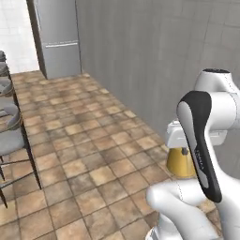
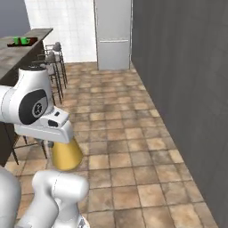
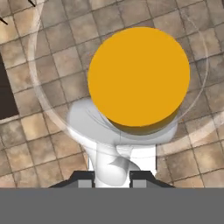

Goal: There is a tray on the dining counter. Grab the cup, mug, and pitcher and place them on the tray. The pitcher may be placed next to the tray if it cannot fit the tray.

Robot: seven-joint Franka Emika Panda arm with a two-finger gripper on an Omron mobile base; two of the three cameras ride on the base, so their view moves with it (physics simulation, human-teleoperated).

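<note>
pitcher (image 2: 67,153) — under gripper (image 3: 113,181) | stools (image 2: 52,60) — beside dining counter (image 2: 18,55)

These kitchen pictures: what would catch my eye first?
The amber-yellow pitcher, hanging in the robot's pincer above the brown tiled floor. Far off on the dining counter sits a tray with small green vessels on it, and a row of bar stools lines the counter.
</note>
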